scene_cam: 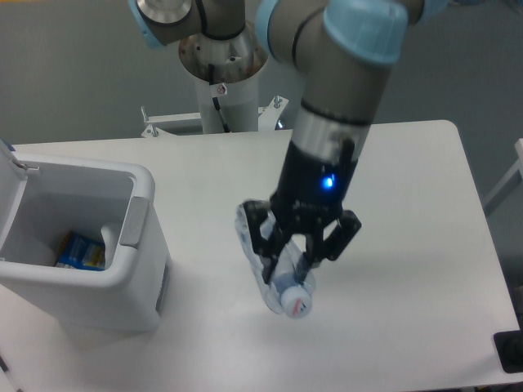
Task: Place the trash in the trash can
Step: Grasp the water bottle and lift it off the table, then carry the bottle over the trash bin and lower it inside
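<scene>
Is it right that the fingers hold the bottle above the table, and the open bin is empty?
Not quite: the bin isn't empty; a blue item lies inside, as the camera view shows. The fingers do hold the bottle above the table.

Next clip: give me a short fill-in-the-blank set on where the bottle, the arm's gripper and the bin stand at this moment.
1. The gripper has its jaws closed on the crushed ____.
2. The bottle has a cap coloured ____.
3. The lid of the trash can is ____.
4. Inside the trash can lies a ____ package.

Missing words: bottle; white; open; blue
</scene>
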Available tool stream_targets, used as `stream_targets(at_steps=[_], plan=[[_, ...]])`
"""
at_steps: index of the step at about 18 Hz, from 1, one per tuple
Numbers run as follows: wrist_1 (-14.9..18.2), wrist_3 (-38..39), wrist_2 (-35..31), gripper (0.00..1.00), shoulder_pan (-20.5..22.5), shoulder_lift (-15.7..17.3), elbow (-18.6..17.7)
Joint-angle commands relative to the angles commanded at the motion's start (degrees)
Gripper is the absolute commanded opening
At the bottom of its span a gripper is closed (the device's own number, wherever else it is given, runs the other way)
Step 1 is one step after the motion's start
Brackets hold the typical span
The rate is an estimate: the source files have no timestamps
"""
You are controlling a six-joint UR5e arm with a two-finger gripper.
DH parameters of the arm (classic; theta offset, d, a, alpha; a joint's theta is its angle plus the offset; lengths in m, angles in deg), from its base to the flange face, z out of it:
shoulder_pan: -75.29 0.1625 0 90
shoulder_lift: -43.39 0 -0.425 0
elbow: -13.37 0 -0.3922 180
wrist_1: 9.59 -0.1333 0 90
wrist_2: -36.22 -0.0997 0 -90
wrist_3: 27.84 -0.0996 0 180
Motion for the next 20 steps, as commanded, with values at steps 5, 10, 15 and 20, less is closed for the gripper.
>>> stream_targets(at_steps=[5, 10, 15, 20], plan=[[-2.3, 0.0, 4.8, 0.44, 0.0, 1.6, -0.1], [-3.5, -0.1, 11.2, 0.44, -0.1, 2.9, -0.1], [-3.6, -0.1, 15.4, 0.44, -0.4, 4.1, -0.2], [-3.6, -0.3, 19.3, 0.44, -2.0, 4.9, -1.3]])
